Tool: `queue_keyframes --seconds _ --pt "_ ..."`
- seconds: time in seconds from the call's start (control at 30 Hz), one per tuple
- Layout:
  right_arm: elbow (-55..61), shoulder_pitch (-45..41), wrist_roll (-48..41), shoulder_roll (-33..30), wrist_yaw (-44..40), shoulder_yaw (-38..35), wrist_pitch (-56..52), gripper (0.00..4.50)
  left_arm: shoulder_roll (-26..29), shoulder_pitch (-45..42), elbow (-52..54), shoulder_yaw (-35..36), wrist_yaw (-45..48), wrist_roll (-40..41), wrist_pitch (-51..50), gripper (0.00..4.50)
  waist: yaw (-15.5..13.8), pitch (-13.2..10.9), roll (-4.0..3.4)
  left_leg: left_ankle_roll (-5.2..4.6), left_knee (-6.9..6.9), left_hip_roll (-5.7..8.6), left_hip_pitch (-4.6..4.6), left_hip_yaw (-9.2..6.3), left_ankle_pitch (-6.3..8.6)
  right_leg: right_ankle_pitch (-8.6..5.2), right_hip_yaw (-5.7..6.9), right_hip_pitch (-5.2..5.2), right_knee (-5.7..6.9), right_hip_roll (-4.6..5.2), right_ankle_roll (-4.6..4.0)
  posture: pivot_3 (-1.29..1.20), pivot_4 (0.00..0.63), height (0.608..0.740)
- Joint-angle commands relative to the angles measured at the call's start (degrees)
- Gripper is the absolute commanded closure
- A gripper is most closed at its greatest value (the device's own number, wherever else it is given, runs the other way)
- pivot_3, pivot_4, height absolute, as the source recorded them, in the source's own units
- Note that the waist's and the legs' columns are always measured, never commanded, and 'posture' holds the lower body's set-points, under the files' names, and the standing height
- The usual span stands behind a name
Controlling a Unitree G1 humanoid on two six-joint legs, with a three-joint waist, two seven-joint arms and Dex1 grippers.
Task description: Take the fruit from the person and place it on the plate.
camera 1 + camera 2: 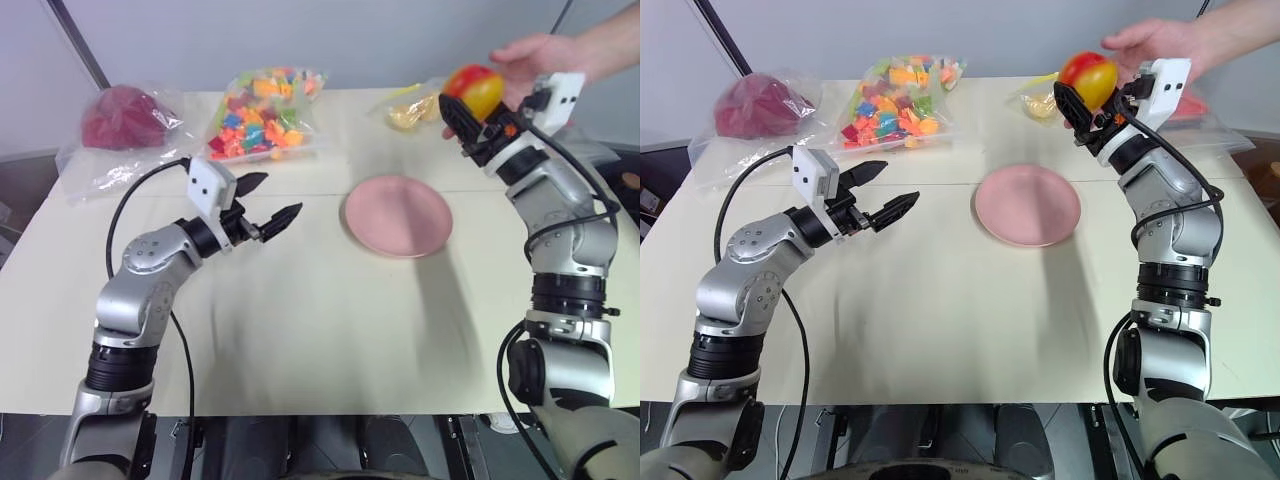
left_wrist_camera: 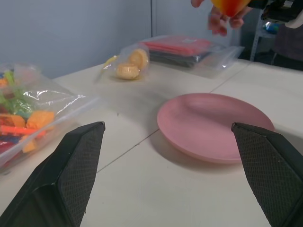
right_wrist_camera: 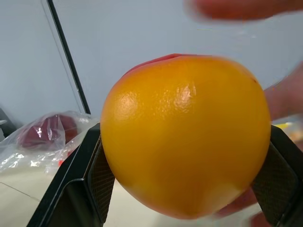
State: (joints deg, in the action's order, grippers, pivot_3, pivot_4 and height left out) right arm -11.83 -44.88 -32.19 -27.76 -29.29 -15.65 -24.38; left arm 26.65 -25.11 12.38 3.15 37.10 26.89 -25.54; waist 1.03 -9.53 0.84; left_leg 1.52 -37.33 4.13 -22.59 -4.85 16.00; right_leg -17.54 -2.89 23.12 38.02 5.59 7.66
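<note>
Two black fingers of the right gripper are closed on the fruit, a smooth, rounded mango-like piece, yellow-orange with a red blush, held high at about one o'clock over the table. The person's hand is right behind it, fingers curled around the far side, so the handover looks mid-way: the robot has its grip, and whether the hand has let go cannot be told. In the right wrist view the fruit sits squarely between the textured pads, its skin glossy and finely pitted.

The next move, by the look of it, calls for drawing the fruit clear of the hand, then carrying it down toward the plate, which lies near the table's centre, at roughly seven o'clock from the fruit and well apart from it. A round fruit on a shallow plate may roll, so a low, gentle release would suit.

The plate is plain pink, round, matte, with a slight raised rim (nothing on it yet). The left gripper hovers at nine o'clock from the plate, its jaws spread wide and holding nothing. Behind, clear crinkly bags hold bright mixed pieces, a dark red lump and pale yellow pieces.
</note>
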Motion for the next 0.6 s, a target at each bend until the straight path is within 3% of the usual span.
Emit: queue_keyframes --seconds 0.03,0.2,0.37,0.43,0.47,0.6 --pt "5.27 2.21 0.27 -0.46 -1.19 3.45 -4.99 1.33 0.20 0.33 1.66 0.48 0.23 -0.39 1.36 0.00 0.02 0.00 0.00 0.00 0.00 0.00 0.00 0.00 0.00 0.00 0.00 0.00 0.00 0.00 0.00 0.00 0.150 0.740" --pt "6.45 5.75 0.10 0.61 1.93 6.68 -15.81 1.33 0.64 1.18 1.44 -0.46 0.79 -1.93 1.91 0.00 -0.06 0.00 0.00 0.00 -0.01 0.00 -0.01 -0.01 0.00 0.00 0.00 0.00 0.00 0.01 0.00 0.00 0.150 0.740" --pt "7.84 7.93 1.03 2.44 3.40 7.49 -17.20 1.33 0.29 2.34 2.25 -0.76 0.77 -2.70 2.04 0.00 -0.06 0.00 0.00 0.01 -0.02 0.00 -0.11 -0.01 0.00 0.00 0.00 0.11 0.01 0.00 0.00 0.00 0.150 0.740" --pt "7.56 8.54 1.29 2.90 3.78 7.25 -17.30 0.27 0.20 2.66 2.46 -0.84 0.71 -2.86 2.11 0.00 -0.08 0.00 0.00 0.01 -0.02 0.00 -0.11 -0.01 0.00 0.00 0.00 0.10 0.01 0.00 0.00 0.00 0.150 0.740" --pt "7.39 8.69 1.21 3.06 3.78 7.03 -17.50 0.06 0.20 2.75 2.49 -0.86 0.64 -2.87 2.15 0.00 -0.08 0.00 0.00 0.01 -0.02 0.00 -0.11 -0.01 0.00 0.00 0.00 0.10 0.00 0.01 0.00 0.00 0.150 0.740" --pt "7.47 8.75 0.84 2.84 2.70 6.53 -17.83 0.06 0.19 3.10 2.64 -0.92 0.34 -2.84 2.29 0.00 -0.08 0.00 0.00 0.01 -0.02 0.00 -0.12 -0.01 0.00 0.00 0.00 0.11 0.00 0.01 0.00 0.00 0.150 0.740"
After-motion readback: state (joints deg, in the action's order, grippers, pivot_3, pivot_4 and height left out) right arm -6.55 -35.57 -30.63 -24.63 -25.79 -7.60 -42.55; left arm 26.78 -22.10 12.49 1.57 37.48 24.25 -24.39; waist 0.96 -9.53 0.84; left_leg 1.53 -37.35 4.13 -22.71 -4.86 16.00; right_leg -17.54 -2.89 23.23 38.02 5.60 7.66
